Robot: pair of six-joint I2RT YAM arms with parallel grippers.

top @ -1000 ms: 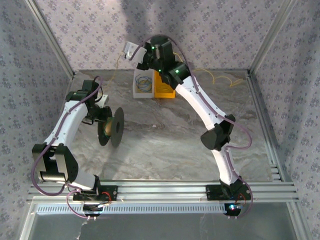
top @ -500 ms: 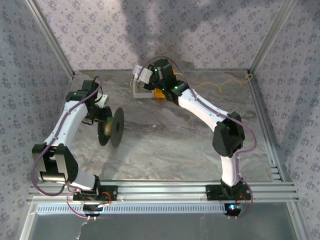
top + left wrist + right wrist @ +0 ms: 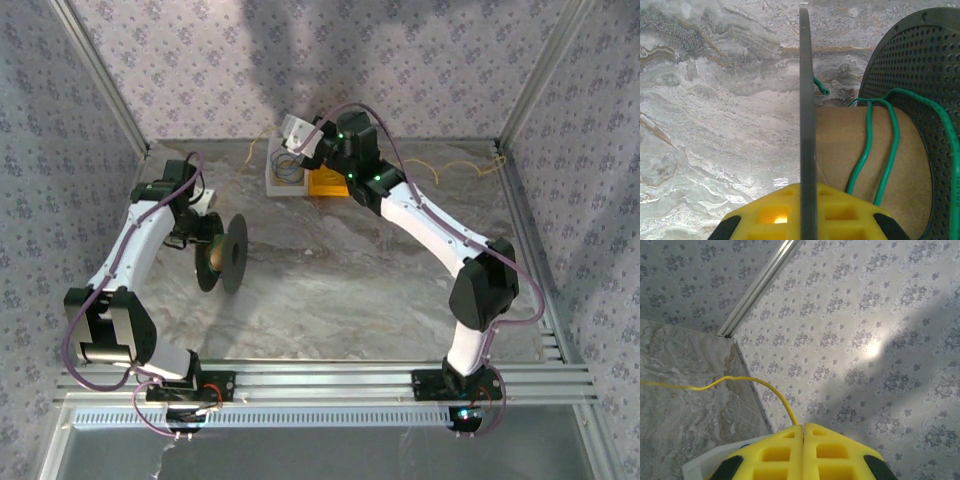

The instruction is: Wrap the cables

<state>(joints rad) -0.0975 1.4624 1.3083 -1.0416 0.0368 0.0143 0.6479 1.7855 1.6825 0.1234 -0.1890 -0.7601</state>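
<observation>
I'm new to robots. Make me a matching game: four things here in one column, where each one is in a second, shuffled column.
1. yellow wire
2. green wire
3. black spool
4. white box

A. far side of the table, beside an orange box
B. gripped by its edge in the left jaws
C. looped around the cardboard core
D. pinched in the right jaws

Pairs: 1-D, 2-C, 3-B, 4-A

No text, label, brand, number or sign can be read in any of the views.
</observation>
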